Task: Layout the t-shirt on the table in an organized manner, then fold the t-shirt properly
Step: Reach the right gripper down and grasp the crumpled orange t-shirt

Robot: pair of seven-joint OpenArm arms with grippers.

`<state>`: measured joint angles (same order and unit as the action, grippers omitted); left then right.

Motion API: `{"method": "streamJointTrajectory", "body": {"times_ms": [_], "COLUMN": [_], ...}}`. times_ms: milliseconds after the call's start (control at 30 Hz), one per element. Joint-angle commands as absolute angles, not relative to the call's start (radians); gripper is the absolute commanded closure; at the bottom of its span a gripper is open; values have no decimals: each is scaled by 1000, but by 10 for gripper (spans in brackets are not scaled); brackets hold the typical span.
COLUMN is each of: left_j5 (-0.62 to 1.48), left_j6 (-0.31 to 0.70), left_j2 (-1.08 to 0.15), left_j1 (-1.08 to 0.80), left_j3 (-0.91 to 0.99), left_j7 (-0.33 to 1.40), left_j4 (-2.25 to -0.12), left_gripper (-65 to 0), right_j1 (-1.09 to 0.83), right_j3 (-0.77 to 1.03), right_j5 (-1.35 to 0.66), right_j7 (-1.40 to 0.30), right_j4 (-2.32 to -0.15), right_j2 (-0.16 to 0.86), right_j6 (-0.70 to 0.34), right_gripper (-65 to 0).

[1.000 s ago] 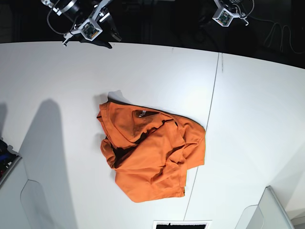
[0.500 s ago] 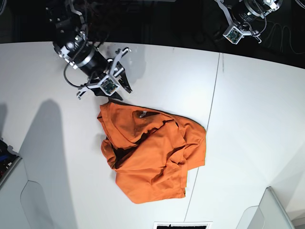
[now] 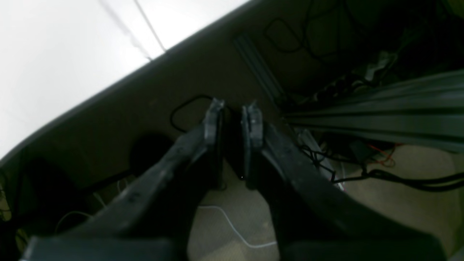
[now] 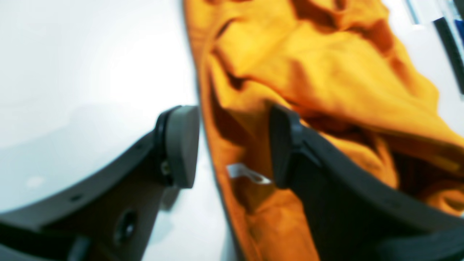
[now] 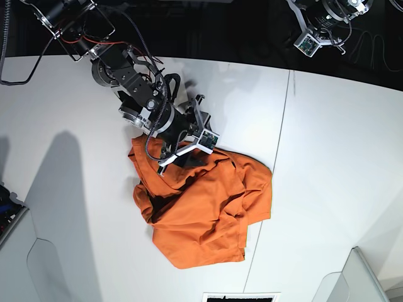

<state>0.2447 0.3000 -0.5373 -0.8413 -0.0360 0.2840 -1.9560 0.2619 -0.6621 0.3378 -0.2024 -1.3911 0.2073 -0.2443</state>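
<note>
The orange t-shirt (image 5: 201,201) lies crumpled in a heap on the white table (image 5: 327,157). My right gripper (image 5: 187,155) hangs over its collar edge at the heap's upper left. In the right wrist view this gripper (image 4: 232,145) is open. One finger (image 4: 179,145) is over bare table (image 4: 72,54) and the other over the t-shirt (image 4: 326,72), with the grey neck label (image 4: 246,174) between them. My left gripper (image 5: 313,39) stays beyond the table's far right edge. In the left wrist view the left gripper (image 3: 233,125) shows a narrow gap and holds nothing.
A thin dark seam (image 5: 280,157) runs across the table just right of the shirt. Grey bin corners sit at the lower left (image 5: 25,258) and lower right (image 5: 352,277). A black-and-white item (image 5: 239,297) lies at the near edge. Cables lie on the floor (image 3: 380,170) behind the table.
My right arm has swung from the table's back left edge down onto the shirt's collar, and its jaws have widened. The shirt lies as before. The left arm barely moved.
</note>
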Motion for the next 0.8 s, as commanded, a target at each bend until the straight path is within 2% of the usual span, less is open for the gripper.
{"method": "streamJointTrajectory", "body": {"times_ms": [0, 267, 300, 400, 500, 767], "left_j5": [250, 251, 251, 251, 251, 250], "left_j6": [299, 299, 299, 299, 299, 299], "left_j2": [-546, -546, -546, -546, -546, -546], "left_j1": [-847, -848, -848, -848, -849, -849], "left_j3": [-31, -31, -31, -31, -31, -31], "left_j7": [262, 263, 263, 264, 271, 274], "left_j4": [-1971, -1971, -1971, -1971, -1971, -1971], "left_gripper": [-120, -120, -120, -120, -120, -120], "right_j1": [284, 293, 293, 293, 293, 292], "right_j3": [-660, -660, -660, -660, -660, -660], "right_j5": [337, 403, 403, 402, 401, 401], "right_j7": [-191, -191, -191, -191, -187, -221], "right_j4": [-1391, -1258, -1248, -1245, -1253, -1373], "right_j2": [207, 165, 163, 163, 161, 146], "right_j6": [-220, -205, -193, -178, -178, -126], "right_gripper": [-308, -301, -273, -116, 0, 0]}}
